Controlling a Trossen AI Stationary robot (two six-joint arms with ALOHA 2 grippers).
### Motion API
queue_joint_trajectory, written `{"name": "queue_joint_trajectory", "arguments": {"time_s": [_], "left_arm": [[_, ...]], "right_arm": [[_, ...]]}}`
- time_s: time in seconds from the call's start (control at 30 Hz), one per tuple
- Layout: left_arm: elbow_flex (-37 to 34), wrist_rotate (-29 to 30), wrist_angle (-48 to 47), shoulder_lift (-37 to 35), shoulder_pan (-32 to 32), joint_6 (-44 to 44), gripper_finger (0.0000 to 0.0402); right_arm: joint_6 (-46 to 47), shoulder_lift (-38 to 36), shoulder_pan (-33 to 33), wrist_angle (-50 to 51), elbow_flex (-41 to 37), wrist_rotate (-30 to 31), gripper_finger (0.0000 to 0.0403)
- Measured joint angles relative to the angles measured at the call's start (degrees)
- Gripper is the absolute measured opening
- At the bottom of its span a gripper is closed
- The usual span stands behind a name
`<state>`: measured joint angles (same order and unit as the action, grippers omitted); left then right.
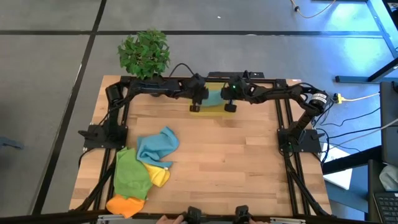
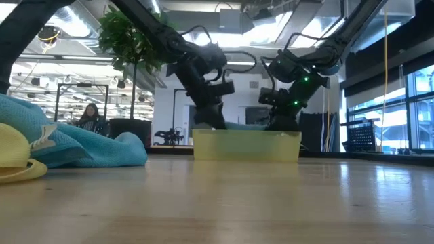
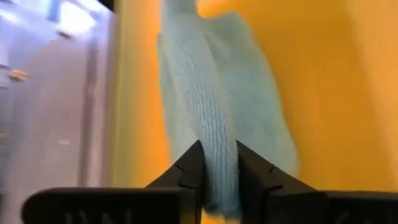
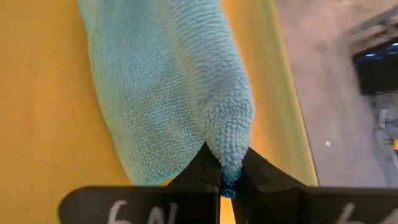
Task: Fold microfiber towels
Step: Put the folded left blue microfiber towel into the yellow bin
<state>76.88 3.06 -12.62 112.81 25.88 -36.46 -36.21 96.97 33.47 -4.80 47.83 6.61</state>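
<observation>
A teal-blue microfiber towel (image 1: 214, 98) hangs in the translucent yellow bin (image 1: 212, 109) at the table's far middle. My left gripper (image 1: 199, 99) reaches into the bin's left end and my right gripper (image 1: 231, 99) into its right end. Each is shut on one end of that towel. Both slant downward into the bin. More towels lie in a loose heap on the near left: teal-blue (image 1: 158, 147), green (image 1: 130, 174), yellow (image 1: 159, 177) and orange (image 1: 124, 204). My left gripper has a thick fold of the towel (image 3: 217, 134) between its two fingers. It comes slanting down, and the cloth runs from the fingers across to my right gripper, off the bin's floor (image 3: 311, 93). My right gripper pinches a rounded fold at the towel's end (image 4: 229, 152) between its fingertips, slanting down from above. The rest of the towel hangs between my two grippers.
A potted plant (image 1: 145, 53) stands at the far left corner. The black frame rails (image 1: 283, 124) run along the table's left and right sides. Bare wood (image 1: 230, 162) lies between the bin and the near edge. A person (image 2: 89, 115) sits far behind the table.
</observation>
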Motion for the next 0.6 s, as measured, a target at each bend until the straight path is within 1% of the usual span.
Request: {"name": "queue_joint_trajectory", "arguments": {"time_s": [0.07,0.13,0.3,0.37,0.43,0.5,0.6], "left_arm": [[0.00,-2.36,-1.92,-0.05,0.15,0.36,0.0076],[0.00,-3.32,-3.53,-0.07,-0.07,0.66,0.0086],[0.00,-3.53,-4.94,-0.07,-0.98,1.92,0.0098],[0.00,-2.63,-4.87,-0.07,-1.32,2.06,0.0098],[0.00,-0.27,-4.96,-0.07,-1.80,1.87,0.0093],[0.00,2.02,-5.02,-0.07,-2.08,1.56,0.0079],[0.00,4.07,-6.58,-1.09,-2.39,0.76,0.0037]], "right_arm": [[0.13,0.00,0.00,3.22,1.39,-1.42,0.0011],[0.18,0.00,0.00,5.90,2.61,-2.93,0.0010],[0.64,-0.29,-0.01,9.27,4.00,-7.08,0.0011],[1.50,-0.86,-0.28,9.33,4.02,-7.56,0.0010],[1.56,-1.47,-0.61,9.33,4.09,-7.61,0.0010],[1.67,-2.21,-1.09,9.72,4.09,-7.62,0.0010],[3.19,-3.73,-1.80,10.40,4.09,-7.88,0.0010]]}}
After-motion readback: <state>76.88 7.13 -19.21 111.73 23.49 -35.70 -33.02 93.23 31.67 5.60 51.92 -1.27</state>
